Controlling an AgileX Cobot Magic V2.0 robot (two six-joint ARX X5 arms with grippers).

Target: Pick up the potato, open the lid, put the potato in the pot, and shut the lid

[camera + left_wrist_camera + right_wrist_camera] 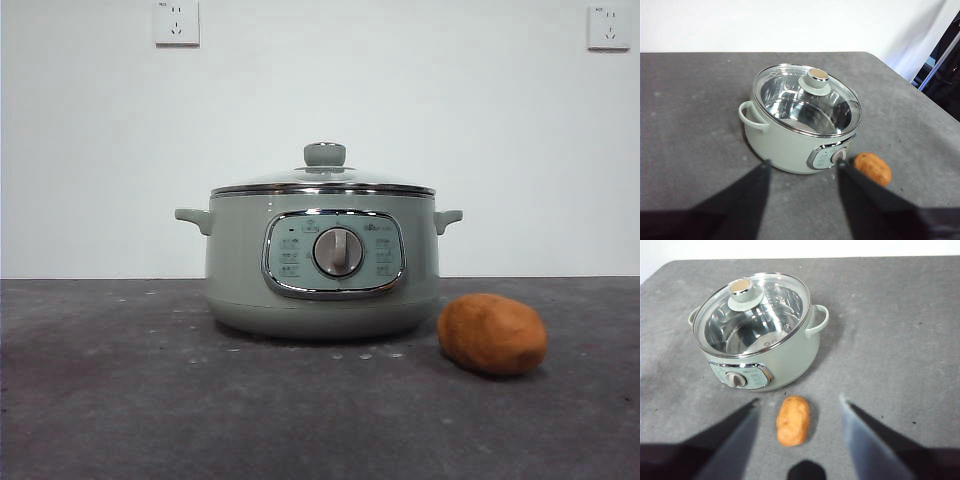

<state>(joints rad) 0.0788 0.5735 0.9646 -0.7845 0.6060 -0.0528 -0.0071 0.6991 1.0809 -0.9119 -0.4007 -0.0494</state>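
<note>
Hanging open high over the table, well back from the potato [793,420], the right pincer [797,405] leaves the open left pincer [801,167] facing the lid [807,100] on the pot [782,145].

A dark grey, mottled table [120,400] fills the lower part of the front view. The sage-green pot [322,262] stands on it at centre frame (lid seated on top), and the potato [492,334] lies just beside it at lower right, apart from it.
</note>
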